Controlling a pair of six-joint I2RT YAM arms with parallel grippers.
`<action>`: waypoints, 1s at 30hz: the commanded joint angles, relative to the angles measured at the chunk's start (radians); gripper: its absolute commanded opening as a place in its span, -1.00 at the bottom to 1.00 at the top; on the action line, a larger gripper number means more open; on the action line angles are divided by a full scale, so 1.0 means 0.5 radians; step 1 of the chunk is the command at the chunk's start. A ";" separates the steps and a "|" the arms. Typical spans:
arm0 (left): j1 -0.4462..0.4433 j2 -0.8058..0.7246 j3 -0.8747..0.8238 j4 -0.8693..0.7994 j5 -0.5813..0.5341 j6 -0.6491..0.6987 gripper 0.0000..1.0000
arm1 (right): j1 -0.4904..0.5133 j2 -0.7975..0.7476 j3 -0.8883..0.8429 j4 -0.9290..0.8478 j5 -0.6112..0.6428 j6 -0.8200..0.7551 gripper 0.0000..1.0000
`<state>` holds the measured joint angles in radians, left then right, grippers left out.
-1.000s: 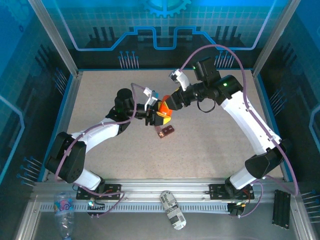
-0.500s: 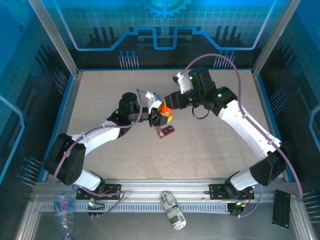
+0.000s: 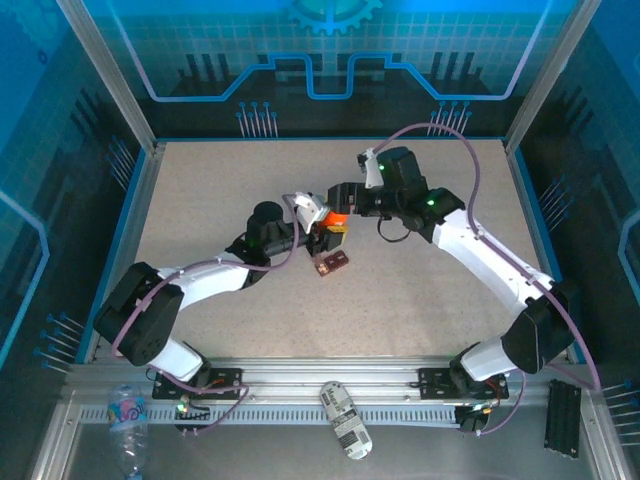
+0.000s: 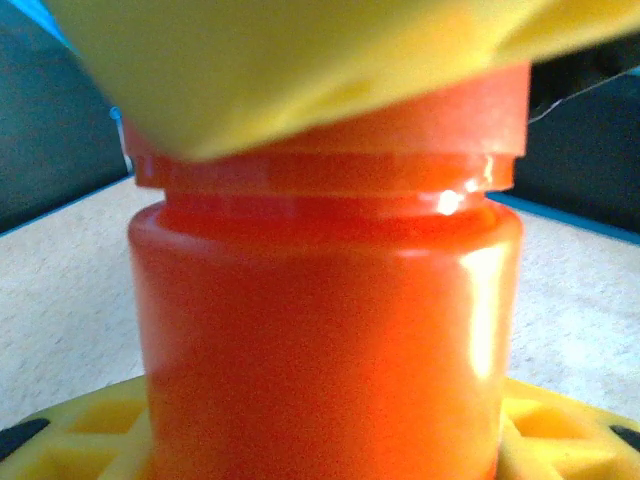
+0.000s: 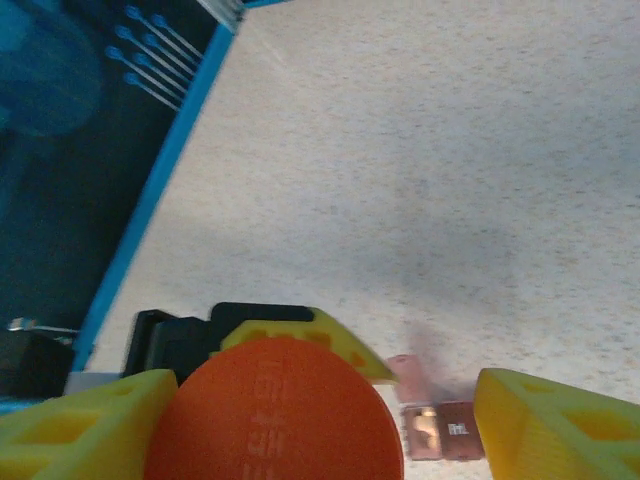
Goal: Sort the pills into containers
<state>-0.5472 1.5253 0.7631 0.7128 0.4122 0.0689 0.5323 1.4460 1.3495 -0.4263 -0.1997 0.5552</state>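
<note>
My left gripper (image 3: 327,228) is shut on an orange pill bottle (image 3: 324,214), holding it well above the table's middle. In the left wrist view the bottle's body (image 4: 320,330) sits between yellow fingers (image 4: 300,70). My right gripper (image 3: 337,203) hovers at the bottle's top. In the right wrist view its jaws (image 5: 320,425) stand open around the orange cap (image 5: 275,415); the left finger (image 5: 80,430) is against the cap and the right finger (image 5: 555,435) is well clear. The containers, a small red-brown tray (image 3: 332,264) (image 5: 437,430), lie flat below. The pills are hidden.
A blue-edged frame (image 3: 137,205) walls the beige table on the left, with another wall on the right (image 3: 532,210). A white bottle (image 3: 346,420) and a clear plastic bottle (image 3: 128,415) lie on the metal rail in front, off the table.
The right gripper's jaws have spread apart at the bottle's cap and its wrist has swung lower over the bottle. The left arm has carried the bottle a little lower.
</note>
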 commanded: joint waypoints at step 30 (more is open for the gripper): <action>0.242 -0.055 0.309 -0.204 1.402 -0.251 -1.00 | -0.062 0.448 1.234 -1.506 -0.674 -1.457 0.48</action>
<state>-0.4309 1.5242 0.8749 0.6178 1.0718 -0.0769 0.4965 1.6573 1.9396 -1.1339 -0.5396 -0.1520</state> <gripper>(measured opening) 0.539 0.744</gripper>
